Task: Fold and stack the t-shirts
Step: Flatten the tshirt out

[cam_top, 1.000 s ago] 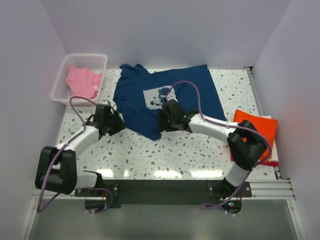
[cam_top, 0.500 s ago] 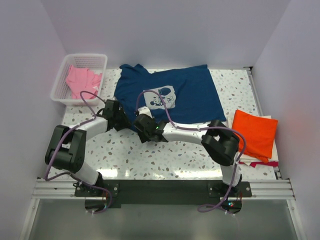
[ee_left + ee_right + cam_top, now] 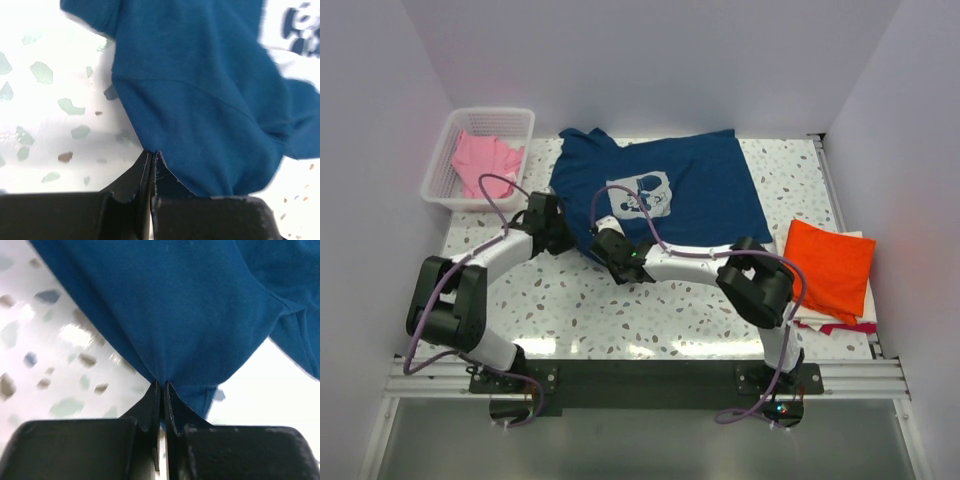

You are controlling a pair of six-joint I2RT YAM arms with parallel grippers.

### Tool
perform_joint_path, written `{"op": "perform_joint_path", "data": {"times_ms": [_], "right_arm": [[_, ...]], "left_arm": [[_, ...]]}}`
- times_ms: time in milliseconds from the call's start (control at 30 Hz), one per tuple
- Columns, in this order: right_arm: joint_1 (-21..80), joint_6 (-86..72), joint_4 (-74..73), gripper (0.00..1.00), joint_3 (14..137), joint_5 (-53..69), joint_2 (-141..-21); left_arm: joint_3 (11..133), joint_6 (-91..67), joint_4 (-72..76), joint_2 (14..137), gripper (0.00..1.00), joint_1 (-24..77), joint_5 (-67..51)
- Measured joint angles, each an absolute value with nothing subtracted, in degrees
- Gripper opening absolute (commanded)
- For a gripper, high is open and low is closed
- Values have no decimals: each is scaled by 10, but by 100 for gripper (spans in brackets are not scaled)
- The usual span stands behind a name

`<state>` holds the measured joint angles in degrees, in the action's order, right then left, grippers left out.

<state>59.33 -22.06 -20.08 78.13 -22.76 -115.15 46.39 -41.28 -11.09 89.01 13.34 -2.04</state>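
The navy t-shirt with a pale square print lies spread at the back middle of the table, its near left part bunched. My left gripper is shut on its near left edge; in the left wrist view the fingertips pinch the blue cloth. Just to the right, my right gripper is shut on the same hem, and blue fabric rises from its closed tips. A folded orange t-shirt lies at the right edge. A crumpled pink t-shirt sits in the basket.
The white lattice basket stands at the back left corner. Under the orange t-shirt lie a pale sheet and a magenta strip. White walls close in the speckled table at the back and both sides.
Both grippers have gone from open to shut on the navy t-shirt's near edge. The right gripper swung left to the shirt's low left corner; the left one moved in to the shirt.
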Motion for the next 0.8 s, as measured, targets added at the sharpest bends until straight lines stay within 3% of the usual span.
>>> {"op": "perform_joint_path", "data": {"times_ms": [267,300,333,433,467,600,800], "right_arm": [[574,-197,-260,0,788,-101,-1014],[564,-197,-259,2,787,-73,-991],[551,-199,-257,9,788,-46,-972],[504,-207,-248,32,788,14,-950],[488,-208,-248,35,790,28,-956],[451,-219,-248,46,788,47,-1018],[454,-241,-259,47,745,39,-1055]], "left_arm": [[532,-373,-206,781,1,136,-36],[542,-368,-214,772,5,136,-39],[554,-363,-222,766,21,135,-45],[571,-354,-224,771,49,132,-55],[574,-348,-224,777,52,130,-59],[568,-348,-223,801,55,124,-73],[499,-351,-211,786,52,123,-91]]}}
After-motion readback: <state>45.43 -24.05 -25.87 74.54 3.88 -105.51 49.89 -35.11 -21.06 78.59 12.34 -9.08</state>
